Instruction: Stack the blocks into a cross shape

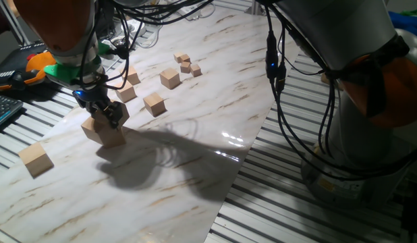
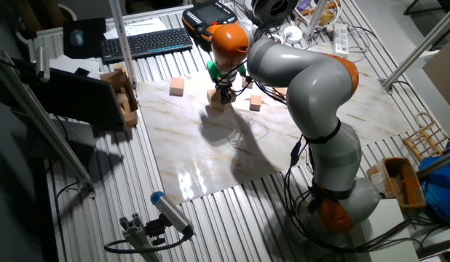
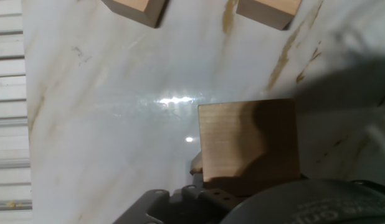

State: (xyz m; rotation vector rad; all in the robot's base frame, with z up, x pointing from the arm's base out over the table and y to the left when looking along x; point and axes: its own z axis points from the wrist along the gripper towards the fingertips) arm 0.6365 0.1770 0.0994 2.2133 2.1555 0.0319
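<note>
My gripper (image 1: 108,115) stands low over the left part of the marble board, its dark fingers shut on a large tan block (image 3: 248,140). Right beneath it sits one more large block. In the hand view the held block fills the lower middle, with a sliver of another block at its lower left; my fingertips are hidden there. A further large block (image 1: 36,160) lies alone near the board's left corner. From the other fixed view, the gripper (image 2: 223,94) is at the board's far edge, with the lone block (image 2: 177,87) to its left.
Medium wooden cubes (image 1: 154,103) (image 1: 169,79) (image 1: 126,92) lie just behind the gripper, and tiny cubes (image 1: 187,65) sit farther back. A keyboard (image 1: 3,111) and an orange pendant (image 1: 36,67) lie off the board's left. The arm's base (image 2: 334,204) stands at the right.
</note>
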